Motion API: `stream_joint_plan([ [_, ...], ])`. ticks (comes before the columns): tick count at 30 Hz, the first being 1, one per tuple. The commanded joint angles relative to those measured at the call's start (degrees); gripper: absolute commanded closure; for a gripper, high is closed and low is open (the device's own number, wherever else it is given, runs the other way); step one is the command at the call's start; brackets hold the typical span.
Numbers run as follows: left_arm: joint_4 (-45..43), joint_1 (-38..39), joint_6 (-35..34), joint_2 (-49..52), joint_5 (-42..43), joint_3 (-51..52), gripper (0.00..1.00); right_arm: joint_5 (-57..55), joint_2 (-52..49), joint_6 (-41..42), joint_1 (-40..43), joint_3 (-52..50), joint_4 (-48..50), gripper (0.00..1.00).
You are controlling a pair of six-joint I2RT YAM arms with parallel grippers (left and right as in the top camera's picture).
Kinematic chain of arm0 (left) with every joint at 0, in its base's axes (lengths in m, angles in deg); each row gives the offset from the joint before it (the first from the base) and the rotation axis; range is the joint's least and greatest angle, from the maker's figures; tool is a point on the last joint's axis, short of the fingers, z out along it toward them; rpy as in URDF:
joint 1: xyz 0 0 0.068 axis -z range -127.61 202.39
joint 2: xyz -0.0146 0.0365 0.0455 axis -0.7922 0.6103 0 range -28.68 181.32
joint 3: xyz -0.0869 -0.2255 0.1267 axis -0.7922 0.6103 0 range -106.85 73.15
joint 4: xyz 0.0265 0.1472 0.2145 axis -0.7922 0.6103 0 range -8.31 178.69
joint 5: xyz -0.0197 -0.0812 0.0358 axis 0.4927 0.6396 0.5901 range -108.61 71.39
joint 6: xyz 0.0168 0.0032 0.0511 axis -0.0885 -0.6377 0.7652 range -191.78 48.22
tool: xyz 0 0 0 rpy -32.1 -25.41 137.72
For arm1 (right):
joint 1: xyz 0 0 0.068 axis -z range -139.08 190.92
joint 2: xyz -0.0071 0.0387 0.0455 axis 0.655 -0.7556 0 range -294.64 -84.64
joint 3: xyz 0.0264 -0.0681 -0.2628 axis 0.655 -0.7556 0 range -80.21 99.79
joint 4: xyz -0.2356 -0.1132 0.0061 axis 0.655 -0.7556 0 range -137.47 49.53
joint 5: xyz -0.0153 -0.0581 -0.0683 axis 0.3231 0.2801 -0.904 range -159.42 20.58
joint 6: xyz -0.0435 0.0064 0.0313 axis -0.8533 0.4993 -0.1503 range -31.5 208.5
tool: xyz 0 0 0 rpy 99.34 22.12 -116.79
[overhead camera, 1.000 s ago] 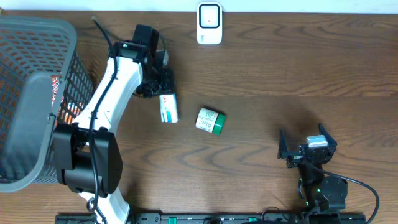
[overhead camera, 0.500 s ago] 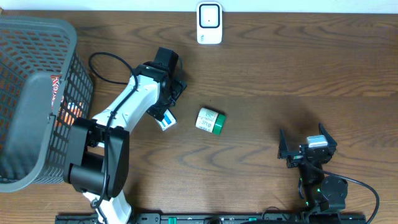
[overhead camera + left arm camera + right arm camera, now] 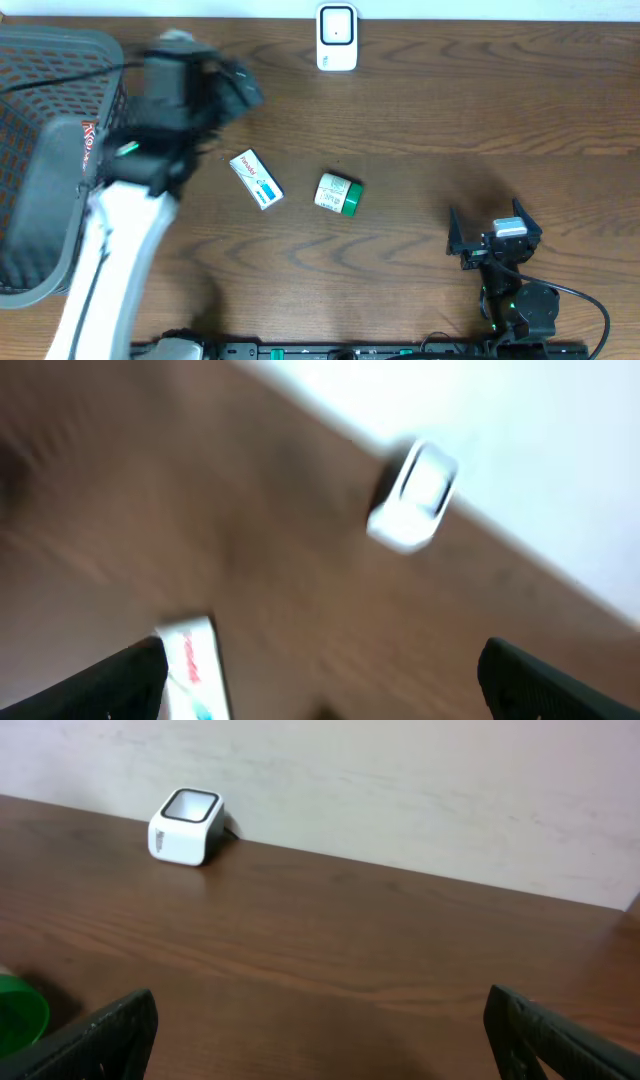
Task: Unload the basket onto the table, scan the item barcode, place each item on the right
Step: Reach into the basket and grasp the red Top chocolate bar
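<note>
Open table right of the scanner; basket and a blurred arm, apparently, crowd the left

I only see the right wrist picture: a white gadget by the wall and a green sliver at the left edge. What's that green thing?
Observer: A small white-labelled container with a green end, lying on its side.
Operator: Anything else near it?
Observer: A white and blue box lies flat to its left, not touching it.
Operator: Is the other arm holding something?
Observer: No; the left gripper is open and empty.
</note>
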Motion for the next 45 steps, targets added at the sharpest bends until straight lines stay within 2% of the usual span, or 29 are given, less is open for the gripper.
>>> stream_joint_plan([
  [1,4.1,-11.0,8.2,-5.6,-1.3,-5.9,0.02,0.1,0.3,0.8,-0.6,-0.1,-0.2,0.01],
  [4,8.8,-23.5,10.1,-6.3,0.9,-9.7,0.02,0.1,0.3,0.8,-0.6,-0.1,-0.2,0.01],
  [9,8.7,-46.3,11.6,-1.9,14.7,-10.4,0.02,0.1,0.3,0.8,-0.6,-0.1,-0.2,0.01],
  [11,8.5,-52.6,12.3,2.0,15.8,-10.4,0.02,0.1,0.3,0.8,-0.6,-0.1,-0.2,0.01],
  [13,8.0,-55.2,16.5,5.7,15.5,-10.4,0.02,0.1,0.3,0.8,-0.6,-0.1,-0.2,0.01],
  [14,7.8,-55.5,18.4,6.8,15.1,-10.4,0.01,0.1,0.3,0.8,-0.6,-0.1,-0.2,0.01],
  [16,7.2,-54.9,28.2,13.1,11.8,-10.4,0.01,0.1,0.3,0.8,-0.6,-0.1,-0.2,0.01],
  [21,8.1,-52.1,45.5,22.3,12.0,-10.4,0.02,0.1,0.3,0.8,-0.6,-0.1,-0.2,0.01],
  [26,7.5,-48.9,52.0,28.5,17.3,-10.4,0.01,0.1,0.3,0.8,-0.6,-0.1,-0.2,0.01],
  [32,3.5,-44.6,53.5,36.3,16.6,-10.4,0.01,0.1,0.3,0.8,-0.6,-0.1,-0.2,0.01],
  [45,-2.2,-44.5,54.4,47.1,14.1,-10.4,0.01,0.1,0.3,0.8,-0.6,-0.1,-0.2,0.01],
])
